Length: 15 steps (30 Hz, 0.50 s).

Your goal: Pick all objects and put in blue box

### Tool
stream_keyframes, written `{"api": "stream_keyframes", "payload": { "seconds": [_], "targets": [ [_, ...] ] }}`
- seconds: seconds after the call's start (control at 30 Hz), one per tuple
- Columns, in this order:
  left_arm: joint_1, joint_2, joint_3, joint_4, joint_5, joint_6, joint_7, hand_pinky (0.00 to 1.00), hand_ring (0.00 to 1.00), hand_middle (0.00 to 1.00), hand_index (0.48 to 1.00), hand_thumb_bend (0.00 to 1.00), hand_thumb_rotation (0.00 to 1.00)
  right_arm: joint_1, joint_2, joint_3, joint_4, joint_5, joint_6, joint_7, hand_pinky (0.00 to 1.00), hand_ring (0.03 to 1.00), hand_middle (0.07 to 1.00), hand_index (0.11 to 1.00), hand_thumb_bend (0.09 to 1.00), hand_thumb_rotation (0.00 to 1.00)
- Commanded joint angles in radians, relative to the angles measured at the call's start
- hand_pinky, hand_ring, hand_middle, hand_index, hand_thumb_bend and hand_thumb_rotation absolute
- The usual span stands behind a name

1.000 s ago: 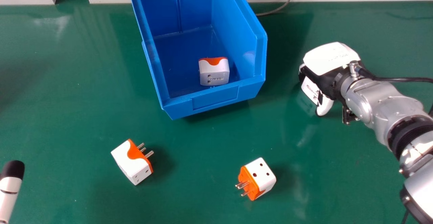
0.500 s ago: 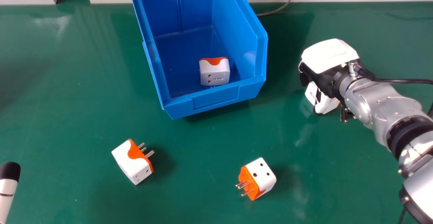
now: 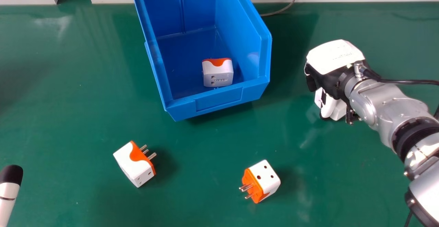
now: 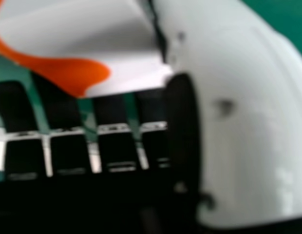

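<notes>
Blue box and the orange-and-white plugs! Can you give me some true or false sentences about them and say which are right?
1. One plug is inside the blue box. True.
2. Every plug is in the box. False: a left plug and a right plug lie on the green table, in front of the box.
3. The left plug's metal pins point away from the right plug. False: they point toward the right side, where the right plug is.
4. The right plug has orange on it. True.
5. The robot's right hand is inside the box. False: the right hand is to the right of the box, at another plug.
</notes>
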Motion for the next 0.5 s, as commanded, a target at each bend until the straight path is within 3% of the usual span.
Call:
{"api": "stream_keyframes", "payload": {
  "seconds": [0.0, 0.23, 0.27, 0.33, 0.4, 0.43, 0.47],
  "targets": [
    [0.014, 0.002, 0.015, -0.027, -0.011, -0.004, -0.004, 0.89, 0.97, 0.98, 0.965, 0.62, 0.92, -0.018, -0.019, -0.025, -0.003, 0.028, -0.003, 0.009, 0.26, 0.406, 0.494, 0.525, 0.501, 0.0],
    [0.002, 0.0, 0.008, -0.026, 0.004, 0.001, 0.001, 0.89, 0.97, 0.98, 0.966, 0.62, 0.93, 0.0, -0.027, -0.08, -0.012, 0.084, -0.002, -0.006, 0.29, 0.424, 0.509, 0.516, 0.497, 0.0],
    [-0.002, 0.0, 0.006, -0.025, 0.007, 0.002, 0.002, 0.89, 0.97, 0.98, 0.966, 0.62, 0.93, 0.002, -0.026, -0.091, -0.014, 0.092, 0.003, -0.008, 0.34, 0.481, 0.507, 0.509, 0.501, 0.0],
    [-0.01, -0.001, 0.001, -0.022, 0.012, 0.003, 0.004, 0.89, 0.97, 0.98, 0.966, 0.62, 0.93, 0.006, -0.021, -0.113, -0.016, 0.116, 0.012, -0.011, 0.34, 0.481, 0.507, 0.509, 0.501, 0.0],
    [-0.022, -0.002, -0.005, -0.017, 0.019, 0.005, 0.006, 0.9, 0.97, 0.98, 0.966, 0.62, 0.93, 0.012, -0.019, -0.132, -0.015, 0.132, 0.016, -0.017, 0.39, 0.53, 0.556, 0.507, 0.501, 0.03],
    [-0.029, -0.003, -0.008, -0.015, 0.023, 0.007, 0.007, 0.9, 0.98, 0.98, 0.967, 0.62, 0.93, 0.014, -0.019, -0.135, -0.015, 0.134, 0.019, -0.023, 0.43, 0.583, 0.619, 0.579, 0.51, 0.1],
    [-0.035, -0.004, -0.011, -0.013, 0.025, 0.008, 0.008, 0.9, 0.98, 0.98, 0.967, 0.62, 0.93, 0.016, -0.02, -0.138, -0.015, 0.138, 0.02, -0.029, 0.43, 0.583, 0.619, 0.579, 0.51, 0.1]
  ]
}}
